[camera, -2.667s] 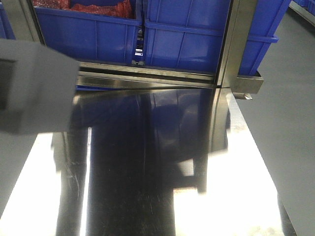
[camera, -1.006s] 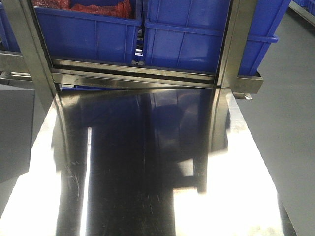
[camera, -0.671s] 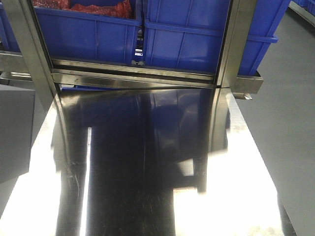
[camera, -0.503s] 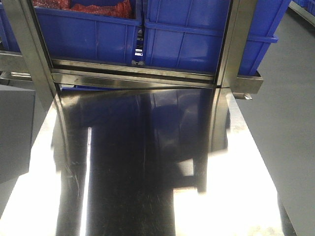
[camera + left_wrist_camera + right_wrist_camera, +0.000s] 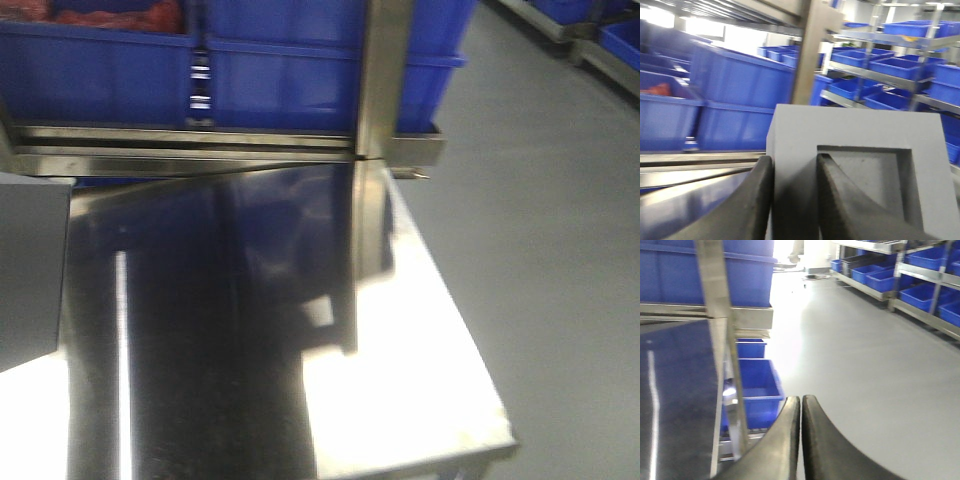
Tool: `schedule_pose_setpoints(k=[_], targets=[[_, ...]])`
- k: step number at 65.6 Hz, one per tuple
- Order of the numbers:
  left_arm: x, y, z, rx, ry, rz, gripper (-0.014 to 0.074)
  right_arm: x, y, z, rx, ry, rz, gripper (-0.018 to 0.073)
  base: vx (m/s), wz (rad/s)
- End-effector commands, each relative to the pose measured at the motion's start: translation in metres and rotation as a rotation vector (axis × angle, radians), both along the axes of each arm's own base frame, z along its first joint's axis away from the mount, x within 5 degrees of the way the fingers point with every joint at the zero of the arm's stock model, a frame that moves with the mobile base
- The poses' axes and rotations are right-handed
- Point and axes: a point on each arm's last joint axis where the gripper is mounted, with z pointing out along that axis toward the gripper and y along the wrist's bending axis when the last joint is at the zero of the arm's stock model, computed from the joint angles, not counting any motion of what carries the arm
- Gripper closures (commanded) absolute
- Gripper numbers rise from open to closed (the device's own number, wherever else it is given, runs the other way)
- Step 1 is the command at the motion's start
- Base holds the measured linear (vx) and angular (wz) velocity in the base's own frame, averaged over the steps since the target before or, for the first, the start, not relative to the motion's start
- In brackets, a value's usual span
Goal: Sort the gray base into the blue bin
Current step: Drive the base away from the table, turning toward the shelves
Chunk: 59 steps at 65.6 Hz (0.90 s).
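Observation:
The gray base [image 5: 855, 125], a light-gray block with a square recessed panel, fills the lower left wrist view. My left gripper [image 5: 795, 159] is shut on it, one finger [image 5: 757, 200] outside its left wall and the other inside the recess. In the front view the gray base [image 5: 30, 270] shows as a gray slab at the left edge, above the steel table [image 5: 400, 400]. My right gripper [image 5: 801, 399] is shut with nothing in it, out over the floor beside the table. Several blue crates are in view; I cannot tell which is the blue bin.
A crate with red contents [image 5: 90, 70] and a plain blue crate [image 5: 280, 80] stand behind the table's rail and steel post [image 5: 380, 80]. An open blue crate [image 5: 757, 387] sits low beside the table. Shelves of blue crates [image 5: 920, 270] line the gray floor to the right.
The front view has swung to the right, so the table's right edge and more floor now show. The gray base moved left earlier and has stayed at the left edge since.

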Motion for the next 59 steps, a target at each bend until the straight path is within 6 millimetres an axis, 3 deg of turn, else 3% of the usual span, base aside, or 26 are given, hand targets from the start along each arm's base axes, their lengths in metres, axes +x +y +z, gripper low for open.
schedule_pose_setpoints(k=[1, 59], targets=[[-0.0022, 0.0008, 0.0173, -0.062, -0.106, -0.005, 0.0603, 0.0017, -0.0005, 0.0050, -0.024, -0.054, -0.002, 0.0564, -0.15, -0.58], [-0.0022, 0.0008, 0.0173, -0.062, -0.106, -0.005, 0.0603, 0.0017, -0.0005, 0.0050, -0.024, -0.054, -0.002, 0.0564, -0.09, -0.63]])
